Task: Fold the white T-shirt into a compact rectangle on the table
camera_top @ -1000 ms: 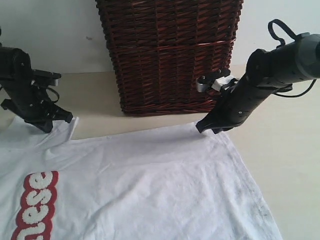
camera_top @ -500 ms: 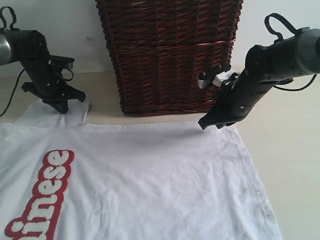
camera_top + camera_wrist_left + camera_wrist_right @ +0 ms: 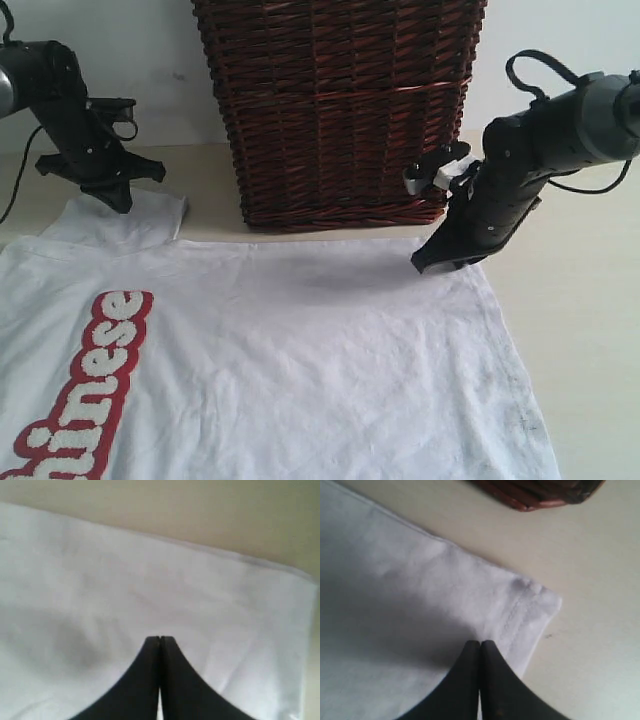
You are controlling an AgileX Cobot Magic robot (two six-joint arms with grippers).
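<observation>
closest to me, a white short-sleeved cotton t-shirt lies spread flat, front up, on the pale cream matte tabletop. it fills the view from 6 o'clock up to about the middle and runs off the near edge and the 9 o'clock edge. its fuzzy white lettering with a red outline sits at 8 o'clock, turned sideways, with "hinese" in view. the cloth is mostly smooth, with soft wrinkles and faint dark smudges along the side at 5 o'clock.

a little further back, at roughly 3 o'clock, the black right gripper comes down at a slant onto the far hem corner of the t-shirt. its jaws are pressed together with no gap, and the tips are on the fabric just inside the stitched hem. i can't tell whether any cloth is nipped under them.

at 10 o'clock the black left gripper points down onto the short sleeve, which lies flat, sticking out toward the far side. these jaws are closed tight too, tips against the white cloth. again i can't tell if they pinch it.

behind the t-shirt at 12 o'clock a tall dark brown wicker basket stands upright on the tabletop between the two arms. its base is just beyond the t-shirt's far edge, with a narrow strip of tabletop showing between them. a pale wall closes the far side.
</observation>
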